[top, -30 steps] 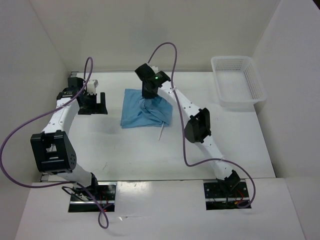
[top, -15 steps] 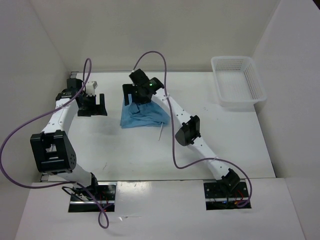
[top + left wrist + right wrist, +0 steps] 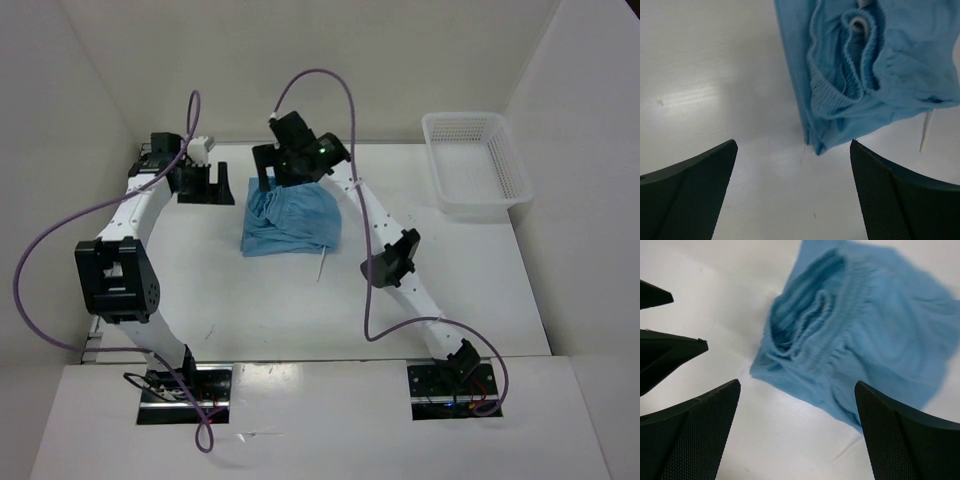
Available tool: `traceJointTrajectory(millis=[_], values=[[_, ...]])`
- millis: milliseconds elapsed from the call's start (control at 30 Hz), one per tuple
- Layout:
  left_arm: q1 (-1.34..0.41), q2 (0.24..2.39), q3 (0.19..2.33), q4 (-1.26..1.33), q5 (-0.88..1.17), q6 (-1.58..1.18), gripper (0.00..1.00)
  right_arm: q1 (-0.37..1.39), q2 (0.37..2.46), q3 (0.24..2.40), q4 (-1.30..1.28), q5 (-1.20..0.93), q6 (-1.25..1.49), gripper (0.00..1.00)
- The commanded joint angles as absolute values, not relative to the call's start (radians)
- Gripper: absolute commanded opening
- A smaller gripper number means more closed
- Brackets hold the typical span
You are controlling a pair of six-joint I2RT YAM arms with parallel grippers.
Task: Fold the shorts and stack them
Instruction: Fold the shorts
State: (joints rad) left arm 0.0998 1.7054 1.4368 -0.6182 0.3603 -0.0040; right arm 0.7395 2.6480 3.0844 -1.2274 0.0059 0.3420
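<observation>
While left end effector (image 3: 205,189) and right end effector (image 3: 265,180) gape wide, shorts (image 3: 296,222) beneath right

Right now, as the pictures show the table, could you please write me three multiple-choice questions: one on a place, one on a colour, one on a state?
1. Where does the white mesh basket stand?
A. at the far right of the table
B. between the two arm bases
C. at the near left corner

2. What colour are the shorts?
A. red
B. light blue
C. black

3. How is the left gripper?
A. shut on a cord
B. open, holding nothing
C. shut on a cup

Answers:
1 A: the top view shows it at the far right edge.
2 B: all three views show light blue fabric.
3 B: the left wrist view shows it wide open, gripping nothing.
</observation>
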Motion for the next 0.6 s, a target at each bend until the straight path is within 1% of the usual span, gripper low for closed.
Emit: traceJointTrajectory(millis=[0,67,100,133,200,233,267,300,333,367,400,433,500,567], values=[[0.02,1.79,1.577,-0.566,0.394,0.0,1.0,0.69,2.473,3.035,-1.302,0.156,0.331,1.0],[-0.014,1.833,1.65,-0.557,0.368,0.0,1.0,0.675,2.435,2.993,-1.302,0.234,0.348,1.0],[-0.034,1.882,1.681,-0.557,0.356,0.0,1.0,0.657,2.374,2.893,-1.302,0.262,0.369,1.0],[-0.067,1.911,1.715,-0.566,0.33,0.0,1.0,0.629,2.344,2.848,-1.292,0.281,0.38,1.0],[-0.097,1.988,1.775,-0.578,0.318,0.0,1.0,0.595,2.274,2.652,-1.261,0.351,0.416,1.0],[-0.116,2.009,1.814,-0.578,0.308,0.0,0.98,0.553,2.155,2.544,-1.158,0.368,0.425,1.0],[-0.117,2.046,1.831,-0.589,0.32,0.0,0.96,0.526,2.073,2.284,-1.082,0.354,0.458,1.0],[-0.13,2.058,1.841,-0.589,0.321,0.0,0.92,0.488,1.983,2.138,-0.995,0.303,0.478,1.0],[-0.146,2.059,1.841,-0.58,0.311,0.0,0.84,0.391,1.786,1.991,-0.8,0.228,0.5,0.99],[-0.155,2.083,1.841,-0.58,0.301,0.0,0.8,0.34,1.691,1.73,-0.707,0.153,0.524,0.97],[-0.167,2.092,1.85,-0.58,0.301,0.0,0.76,0.295,1.616,1.636,-0.642,0.073,0.567,0.95],[-0.188,2.101,1.85,-0.58,0.301,0.0,0.74,0.267,1.526,1.581,-0.628,0.083,0.581,0.95],[-0.21,2.137,1.894,-0.594,0.276,0.0,0.72,0.23,1.506,1.523,-0.673,0.17,0.591,0.95],[-0.219,2.181,1.917,-0.618,0.229,0.0,0.69,0.194,1.488,1.493,-0.71,0.17,0.591,0.95]])
